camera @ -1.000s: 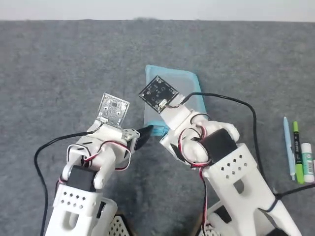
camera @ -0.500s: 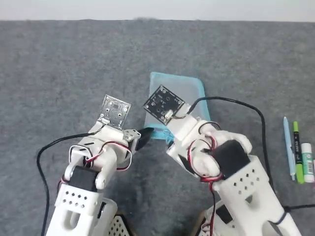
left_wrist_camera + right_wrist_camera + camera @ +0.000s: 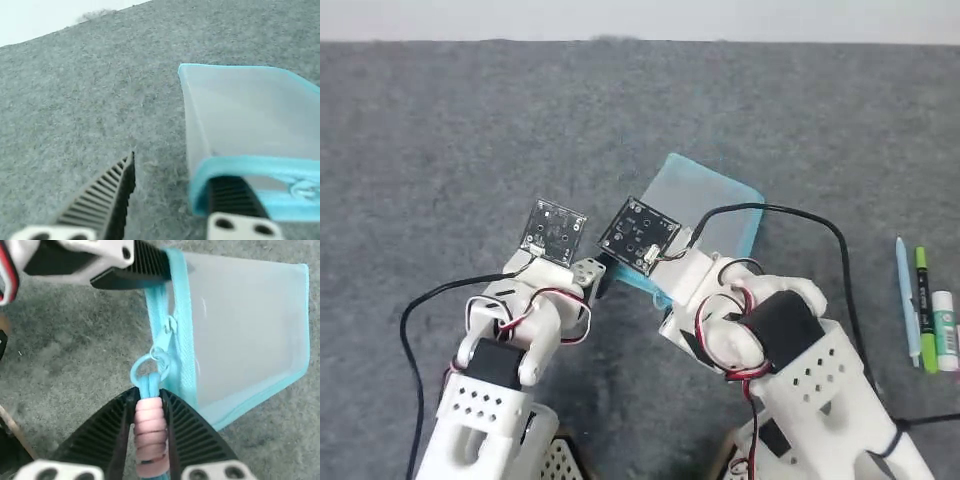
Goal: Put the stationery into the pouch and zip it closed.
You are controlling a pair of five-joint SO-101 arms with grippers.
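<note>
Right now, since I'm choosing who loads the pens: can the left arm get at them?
Probably not. The pens lie at the mat's far right, past the right arm, which stands in the way. The left gripper sits open at the pouch mouth.

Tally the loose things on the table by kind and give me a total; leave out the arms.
Pouch, its zipper pull in the right gripper: 1
Blue pen: 1
Green highlighter: 1
White tube with a green label: 1
Total: 4
</note>
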